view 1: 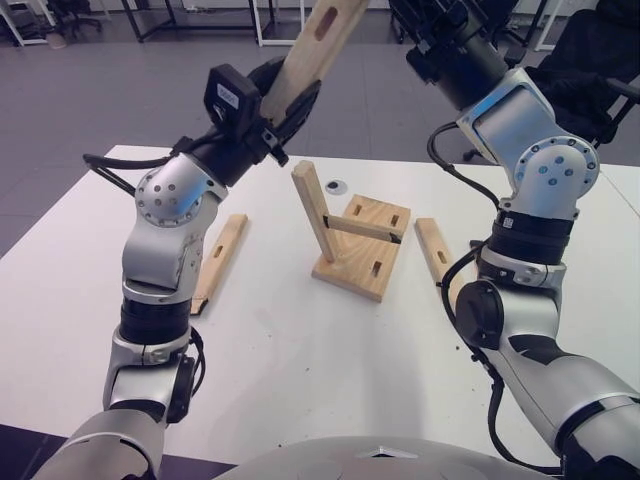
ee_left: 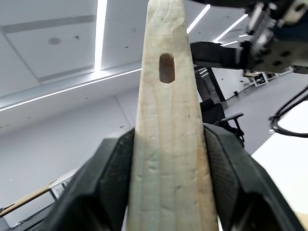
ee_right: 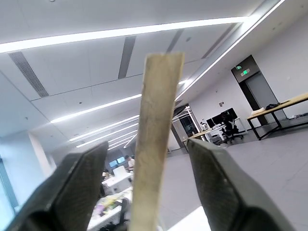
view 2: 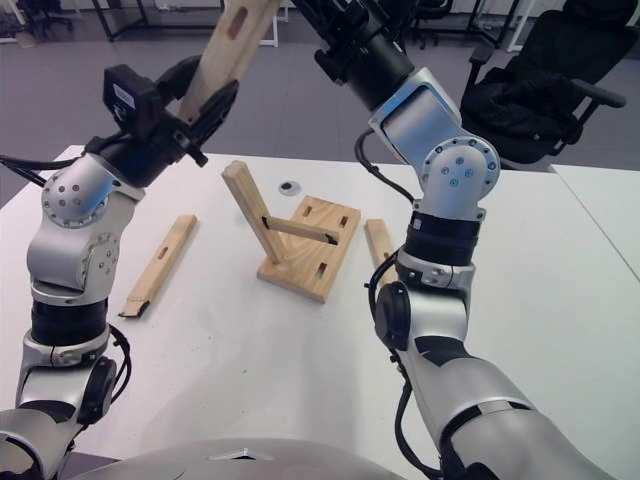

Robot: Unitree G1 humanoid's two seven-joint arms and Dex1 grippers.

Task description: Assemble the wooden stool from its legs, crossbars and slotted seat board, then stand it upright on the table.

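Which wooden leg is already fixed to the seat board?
The leaning leg on the seat board, braced by a crossbar. The left piece and right piece lie flat on the table; the left gripper holds the raised leg.

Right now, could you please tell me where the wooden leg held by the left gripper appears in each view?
Left eye view: leg top centre, rising from the left gripper.
Right eye view: leg upper left.
Left wrist view: leg up the centre.
Right wrist view: wood strip inside the open right gripper; same leg unconfirmed.
Shared landmark: the leg's oval slot.
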